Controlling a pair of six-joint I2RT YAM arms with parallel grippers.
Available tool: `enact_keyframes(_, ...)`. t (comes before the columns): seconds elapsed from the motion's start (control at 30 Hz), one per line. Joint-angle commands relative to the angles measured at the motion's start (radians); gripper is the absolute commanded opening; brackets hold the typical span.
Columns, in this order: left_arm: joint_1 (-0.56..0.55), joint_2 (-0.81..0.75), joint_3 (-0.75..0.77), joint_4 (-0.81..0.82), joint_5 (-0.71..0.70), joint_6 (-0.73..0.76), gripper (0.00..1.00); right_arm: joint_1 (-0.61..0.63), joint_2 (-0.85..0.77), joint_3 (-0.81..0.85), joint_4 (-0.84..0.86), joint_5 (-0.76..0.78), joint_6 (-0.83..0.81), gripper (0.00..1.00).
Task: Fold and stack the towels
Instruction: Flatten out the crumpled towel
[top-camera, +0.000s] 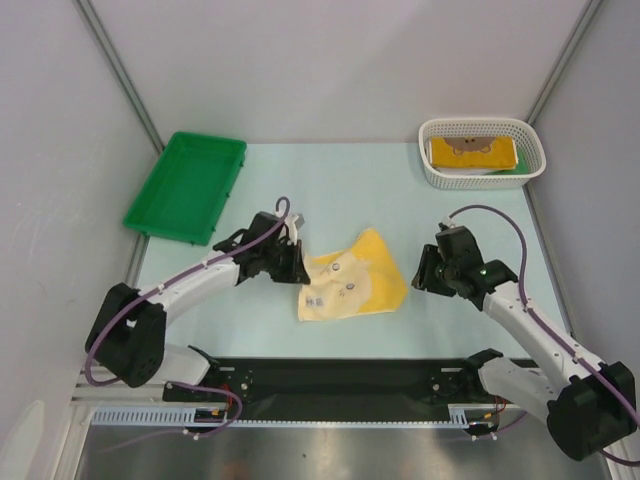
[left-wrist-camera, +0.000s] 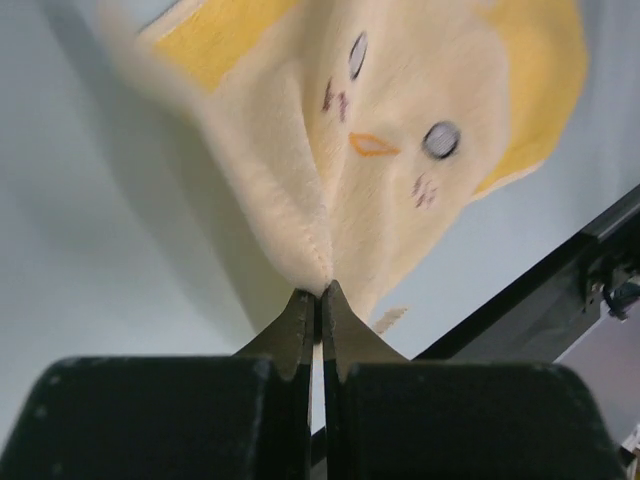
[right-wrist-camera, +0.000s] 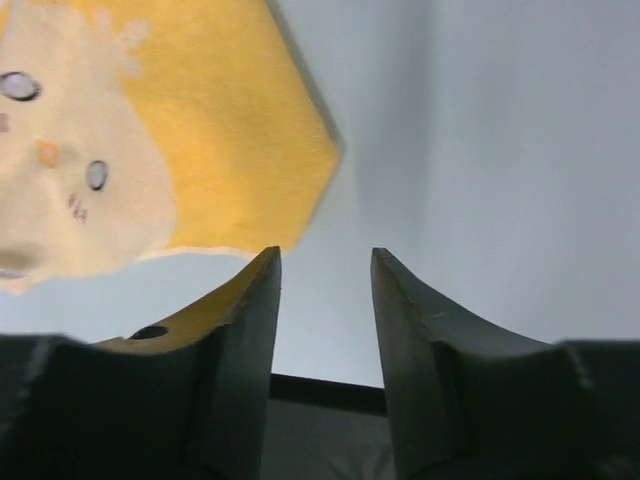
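Note:
A yellow towel (top-camera: 355, 280) with a cream chick face lies crumpled on the pale table between the two arms. My left gripper (top-camera: 298, 258) is shut on the towel's left edge; in the left wrist view the jaws (left-wrist-camera: 321, 292) pinch a raised cream fold of the towel (left-wrist-camera: 400, 130). My right gripper (top-camera: 418, 270) is open and empty just right of the towel, close to its right edge. In the right wrist view the towel (right-wrist-camera: 200, 130) lies to the upper left of the open fingers (right-wrist-camera: 325, 258), apart from them. Another folded yellow towel (top-camera: 470, 153) lies in the white basket.
A white mesh basket (top-camera: 482, 180) stands at the back right. A green tray (top-camera: 187, 185) stands at the back left. A black rail (top-camera: 340, 385) runs along the near edge between the arm bases. Grey walls enclose the table.

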Motion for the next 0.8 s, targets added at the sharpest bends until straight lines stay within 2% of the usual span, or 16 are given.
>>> enact_keyframes(0.0,0.001,0.005,-0.064,0.094,0.055,-0.032,0.00,0.040,-0.003,0.087,0.097,-0.079,-0.039,0.52)
enact_keyframes(0.07,0.001,0.020,-0.091,0.090,0.002,-0.041,0.00,0.065,0.043,0.139,0.222,-0.124,-0.100,0.54)
enact_keyframes(0.13,0.002,0.034,-0.099,0.076,-0.038,-0.046,0.00,0.076,0.106,0.180,0.336,-0.271,-0.193,0.54)
enact_keyframes(0.2,0.002,0.045,-0.107,0.078,-0.093,-0.058,0.03,0.080,0.247,0.228,0.457,-0.358,-0.244,0.50)
enact_keyframes(0.23,0.004,0.045,-0.119,0.085,-0.115,-0.067,0.05,0.085,0.295,0.264,0.479,-0.412,-0.296,0.49)
enact_keyframes(0.27,0.007,0.043,-0.124,0.087,-0.145,-0.081,0.21,0.088,0.341,0.329,0.503,-0.421,-0.319,0.49)
enact_keyframes(0.3,0.008,0.039,-0.130,0.087,-0.159,-0.119,0.27,0.093,0.438,0.369,0.511,-0.429,-0.345,0.49)
enact_keyframes(0.33,0.013,0.032,-0.148,0.090,-0.166,-0.133,0.26,0.097,0.482,0.402,0.517,-0.455,-0.363,0.49)
enact_keyframes(0.4,0.013,-0.019,-0.168,0.107,-0.199,-0.177,0.28,0.105,0.580,0.510,0.518,-0.499,-0.410,0.49)
enact_keyframes(0.47,0.016,-0.075,-0.197,0.099,-0.250,-0.201,0.41,0.128,0.713,0.593,0.472,-0.540,-0.458,0.50)
enact_keyframes(0.5,0.016,-0.107,-0.206,0.095,-0.299,-0.218,0.42,0.136,0.758,0.684,0.440,-0.547,-0.477,0.50)
enact_keyframes(0.63,0.022,-0.349,-0.260,0.081,-0.400,-0.248,0.47,0.188,0.980,0.869,0.334,-0.587,-0.552,0.50)
enact_keyframes(0.73,0.025,-0.484,-0.292,0.079,-0.425,-0.262,0.50,0.226,1.071,0.985,0.260,-0.584,-0.598,0.50)
enact_keyframes(0.77,0.025,-0.571,-0.297,0.078,-0.426,-0.262,0.55,0.235,1.120,1.010,0.229,-0.576,-0.609,0.50)
